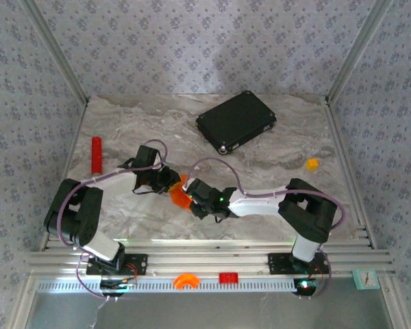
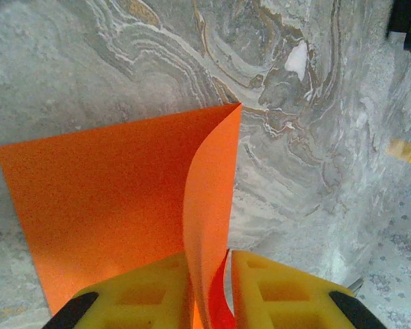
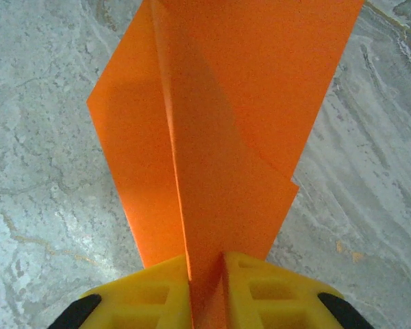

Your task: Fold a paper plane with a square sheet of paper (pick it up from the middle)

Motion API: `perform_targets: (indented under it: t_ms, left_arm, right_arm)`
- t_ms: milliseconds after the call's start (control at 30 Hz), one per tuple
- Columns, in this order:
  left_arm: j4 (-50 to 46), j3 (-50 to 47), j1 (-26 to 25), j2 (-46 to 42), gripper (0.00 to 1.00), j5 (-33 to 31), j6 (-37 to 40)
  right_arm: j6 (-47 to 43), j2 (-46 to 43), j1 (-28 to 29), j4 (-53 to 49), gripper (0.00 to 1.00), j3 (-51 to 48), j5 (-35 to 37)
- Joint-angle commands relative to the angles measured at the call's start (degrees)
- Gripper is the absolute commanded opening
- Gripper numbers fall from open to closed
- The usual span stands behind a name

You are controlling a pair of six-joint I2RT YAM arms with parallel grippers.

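Note:
The square sheet of paper (image 1: 180, 192) is bright orange and rests on the marble table between my two grippers. In the left wrist view one part of the paper (image 2: 103, 199) spreads flat to the left. A curled flap rises from the yellow fingers (image 2: 151, 291), and my left gripper (image 2: 210, 267) is partly open around that fold. In the right wrist view the paper (image 3: 219, 123) stands on edge with a lengthwise crease and overlapping layers. My right gripper (image 3: 205, 267) is partly open around its lower edge. From above, the left gripper (image 1: 170, 179) and right gripper (image 1: 192, 197) almost touch.
A black flat case (image 1: 236, 121) lies at the back right. A red cylinder (image 1: 96, 155) lies at the left, and a small orange-yellow lump (image 1: 312, 164) at the right. An orange arc (image 1: 186, 279) and a red block (image 1: 227, 277) sit on the front rail.

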Motion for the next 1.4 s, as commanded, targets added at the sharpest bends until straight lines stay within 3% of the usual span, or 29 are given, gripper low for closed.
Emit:
perform_targets:
  t_ms: [0,267,567,833,1067,1367]
  left_arm:
    - [-0.36,0.88,0.41,0.28,0.21,1.16,0.12]
    - [-0.68,0.38,0.4,-1.86,0.22,-0.45,0.46]
    - [-6.13,-0.53,1.06,-9.87,0.45,-9.2,2.14]
    - [-7.7,-1.79,1.59,-13.62,0.48,-10.91,2.93]
    - [-6.71,-2.31,1.58,-12.98,0.42,-9.47,2.67]
    - [-4.02,-1.64,0.85,-10.7,0.2,-6.74,2.24]
  right_arm:
    - [-0.25,0.82,0.45,-1.16,0.18,1.23,1.0]
    - [2.34,-0.75,-1.23,0.87,0.0,-0.94,-5.29]
    - [13.15,0.39,-8.01,13.68,0.0,-6.31,-22.64]
    - [21.71,5.1,-11.48,23.84,0.0,-8.07,-31.9]
    - [26.7,7.87,-12.22,28.6,0.0,-10.0,-32.39]
    - [28.32,6.71,-10.36,39.66,0.0,-17.35,-27.82]
